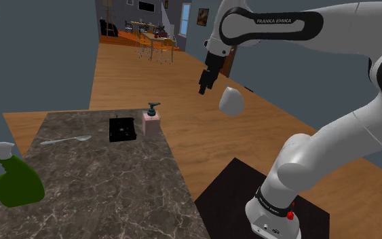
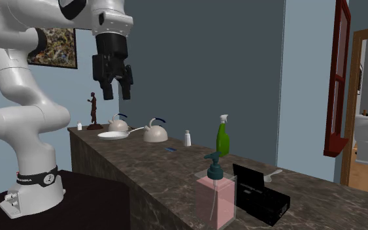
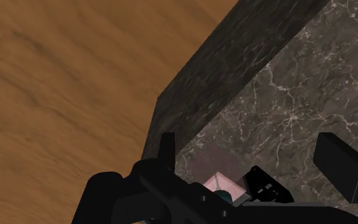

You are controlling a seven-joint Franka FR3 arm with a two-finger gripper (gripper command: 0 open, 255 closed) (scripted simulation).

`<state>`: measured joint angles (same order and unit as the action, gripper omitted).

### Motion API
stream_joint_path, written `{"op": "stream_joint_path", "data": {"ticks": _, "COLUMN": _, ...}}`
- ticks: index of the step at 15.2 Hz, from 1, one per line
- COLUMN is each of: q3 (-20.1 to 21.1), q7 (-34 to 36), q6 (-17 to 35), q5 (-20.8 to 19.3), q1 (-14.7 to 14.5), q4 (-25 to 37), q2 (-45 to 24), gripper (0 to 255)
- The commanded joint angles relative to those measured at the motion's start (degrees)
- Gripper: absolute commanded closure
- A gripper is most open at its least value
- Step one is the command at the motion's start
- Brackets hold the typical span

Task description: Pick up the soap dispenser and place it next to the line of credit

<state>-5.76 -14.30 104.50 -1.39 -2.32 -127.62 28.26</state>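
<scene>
Gripper [image 2: 118,91] hanging open, high and well apart from soap dispenser [image 1: 151,121]. Black box [image 1: 122,129] close beside dispenser, edge of counter [image 1: 101,176] just beside it: off-centre descent risking toppling it off.

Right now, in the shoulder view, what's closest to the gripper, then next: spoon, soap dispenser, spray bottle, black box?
From the gripper:
1. Soap dispenser, at the counter's edge.
2. Black box, right beside it.
3. Spoon, mid-counter.
4. Green spray bottle, the view's lower left.
</scene>
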Motion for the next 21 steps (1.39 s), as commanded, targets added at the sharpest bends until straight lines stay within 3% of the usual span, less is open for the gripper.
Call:
{"op": "stream_joint_path", "data": {"ticks": 1, "q3": -0.2, "q7": -1.3, "q6": 2.3, "q5": 0.5, "q1": -0.8, "q4": 1.6, "q2": -4.4, "gripper": 0}}
{"op": "stream_joint_path", "data": {"ticks": 11, "q3": -0.5, "q7": -8.6, "q6": 6.5, "q5": 4.2, "q1": -3.3, "q4": 17.8, "q2": -27.4, "gripper": 0}}
{"op": "stream_joint_path", "data": {"ticks": 21, "q3": 1.5, "q7": -14.2, "q6": 3.4, "q5": 6.9, "q1": -3.9, "q4": 42.2, "q2": -51.4, "gripper": 0}}
